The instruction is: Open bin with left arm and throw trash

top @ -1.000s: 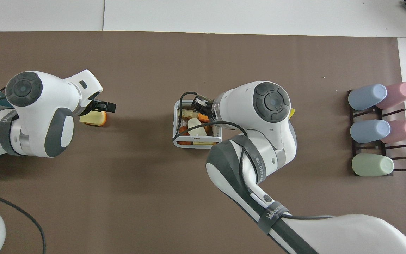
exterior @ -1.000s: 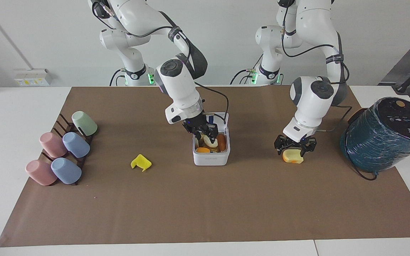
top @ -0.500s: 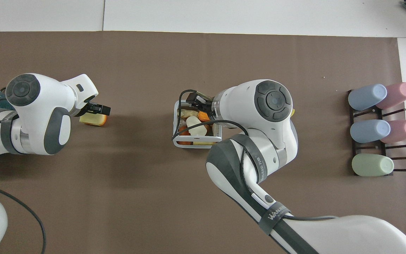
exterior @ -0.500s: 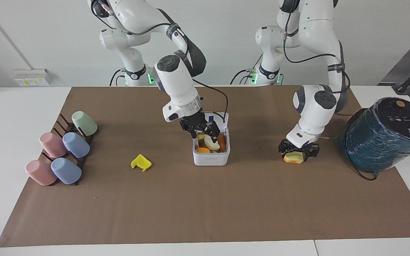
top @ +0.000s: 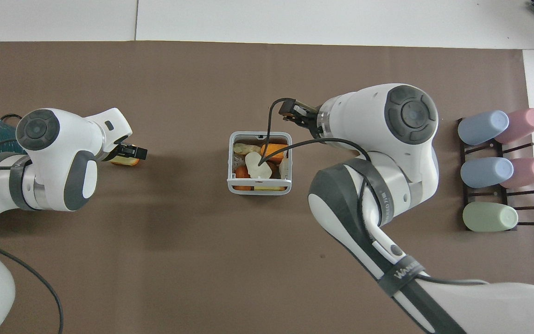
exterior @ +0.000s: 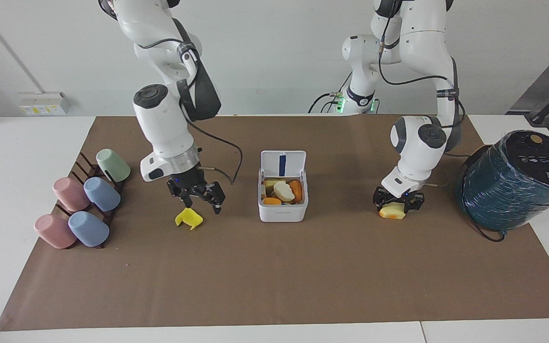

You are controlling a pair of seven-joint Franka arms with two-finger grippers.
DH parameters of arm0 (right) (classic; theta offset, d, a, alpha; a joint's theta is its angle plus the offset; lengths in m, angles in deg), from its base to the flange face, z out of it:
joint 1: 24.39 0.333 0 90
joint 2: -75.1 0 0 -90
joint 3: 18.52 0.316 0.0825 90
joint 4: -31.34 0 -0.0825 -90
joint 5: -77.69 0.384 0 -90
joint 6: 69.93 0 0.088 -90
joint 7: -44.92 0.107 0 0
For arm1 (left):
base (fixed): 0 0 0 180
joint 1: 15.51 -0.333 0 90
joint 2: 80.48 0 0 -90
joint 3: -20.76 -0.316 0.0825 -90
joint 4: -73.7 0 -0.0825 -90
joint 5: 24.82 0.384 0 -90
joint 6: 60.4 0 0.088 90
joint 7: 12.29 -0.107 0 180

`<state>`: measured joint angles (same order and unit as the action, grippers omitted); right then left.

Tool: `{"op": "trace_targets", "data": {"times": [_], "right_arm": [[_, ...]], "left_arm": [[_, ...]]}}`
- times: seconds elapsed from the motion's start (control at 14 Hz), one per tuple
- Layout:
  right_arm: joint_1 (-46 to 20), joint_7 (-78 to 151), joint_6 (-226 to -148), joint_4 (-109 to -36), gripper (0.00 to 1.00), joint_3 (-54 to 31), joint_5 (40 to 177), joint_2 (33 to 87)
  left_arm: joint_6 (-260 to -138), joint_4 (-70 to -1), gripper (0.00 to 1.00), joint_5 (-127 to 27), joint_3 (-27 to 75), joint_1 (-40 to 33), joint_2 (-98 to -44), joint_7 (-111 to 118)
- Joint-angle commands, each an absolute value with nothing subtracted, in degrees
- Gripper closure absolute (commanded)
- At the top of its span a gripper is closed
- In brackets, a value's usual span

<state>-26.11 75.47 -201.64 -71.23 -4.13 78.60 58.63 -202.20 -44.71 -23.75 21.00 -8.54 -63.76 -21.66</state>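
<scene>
Lid up, the bin (exterior: 282, 208) already holds the cream lump (exterior: 284, 190). Right gripper (exterior: 197, 196) hangs with fingers apart high above the yellow bent piece (exterior: 188, 217). Left gripper (exterior: 399, 202) straddles the yellow-orange block (exterior: 392, 211) on the table; whether it clamps is unclear. Two pieces remain.

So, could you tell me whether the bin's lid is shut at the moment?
No, the bin stands open, its lid tipped up and scraps showing inside.
</scene>
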Motion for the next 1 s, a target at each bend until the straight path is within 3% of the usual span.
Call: {"op": "trace_targets", "data": {"times": [0.0,0.5,0.71,0.93], "right_arm": [[-28.0,73.4,-203.7,-74.7,0.0,-3.4,74.4,57.4],[-28.5,76.2,-204.9,-77.2,0.0,-3.4,67.7,53.3],[-28.8,77.8,-205.3,-78.4,0.0,-3.4,64.7,52.9],[-28.2,79.8,-205.5,-79.0,0.0,-3.4,64.5,51.9]], "left_arm": [[-200.3,-44.6,1.0,-22.3,21.6,-9.1,-65.0,-22.2],[-191.3,-35.3,1.0,-24.3,22.3,-2.6,-66.6,-21.0],[-186.0,-29.7,1.0,-36.3,22.3,-0.1,-65.5,-20.8],[-186.7,-28.8,1.0,-41.5,22.3,3.0,-65.5,-20.7]]}}
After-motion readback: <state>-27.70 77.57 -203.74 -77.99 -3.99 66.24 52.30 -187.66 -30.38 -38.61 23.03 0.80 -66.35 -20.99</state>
